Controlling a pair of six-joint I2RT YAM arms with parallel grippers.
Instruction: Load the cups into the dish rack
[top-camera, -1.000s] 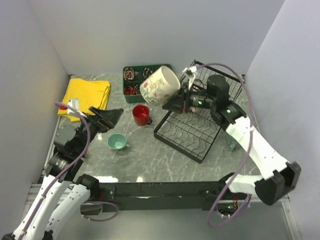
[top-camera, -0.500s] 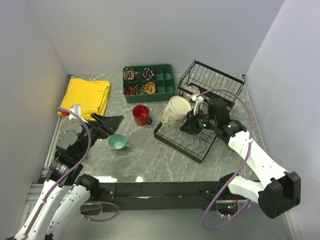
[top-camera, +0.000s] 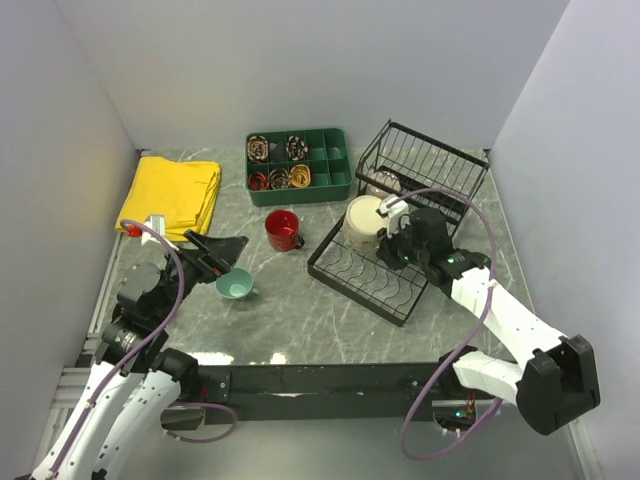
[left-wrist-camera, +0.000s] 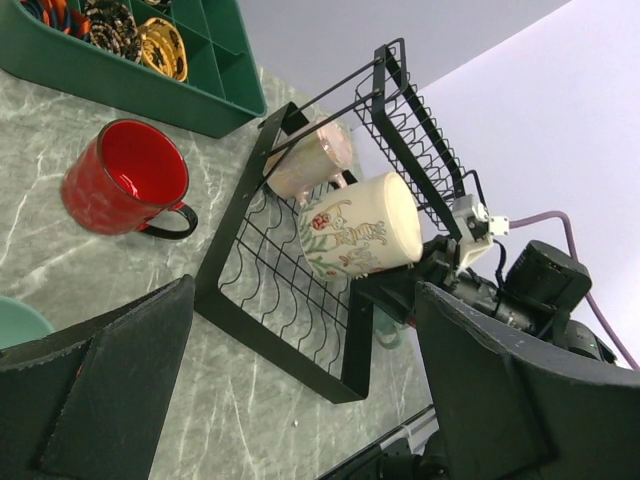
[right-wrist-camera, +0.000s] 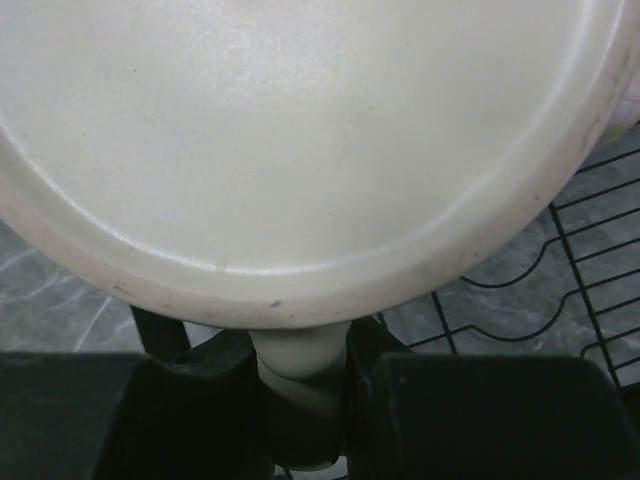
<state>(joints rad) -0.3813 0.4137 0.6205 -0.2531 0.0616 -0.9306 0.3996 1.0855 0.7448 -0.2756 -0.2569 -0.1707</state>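
My right gripper (top-camera: 392, 238) is shut on the handle (right-wrist-camera: 300, 365) of the cream mug (top-camera: 363, 217) and holds it bottom-up over the flat base of the black dish rack (top-camera: 372, 283). The mug's pale bottom (right-wrist-camera: 300, 130) fills the right wrist view; its flowered side (left-wrist-camera: 355, 235) shows in the left wrist view. A beige-pink mug (top-camera: 383, 183) lies in the rack by the back tier. The red mug (top-camera: 283, 230) and the small light teal mug (top-camera: 235, 285) stand on the table. My left gripper (top-camera: 215, 250) is open and empty, high above the table. The yellow mug is out of view.
A green compartmented tray (top-camera: 330, 165) with small items stands at the back. A folded yellow cloth (top-camera: 170, 192) lies at the back left. A larger teal mug (left-wrist-camera: 389, 328) shows partly behind the rack's right edge. Walls close in on three sides.
My right gripper has come down and to the right from high over the green tray to the rack's base, turning the cream mug bottom-up. The left arm has shifted slightly.
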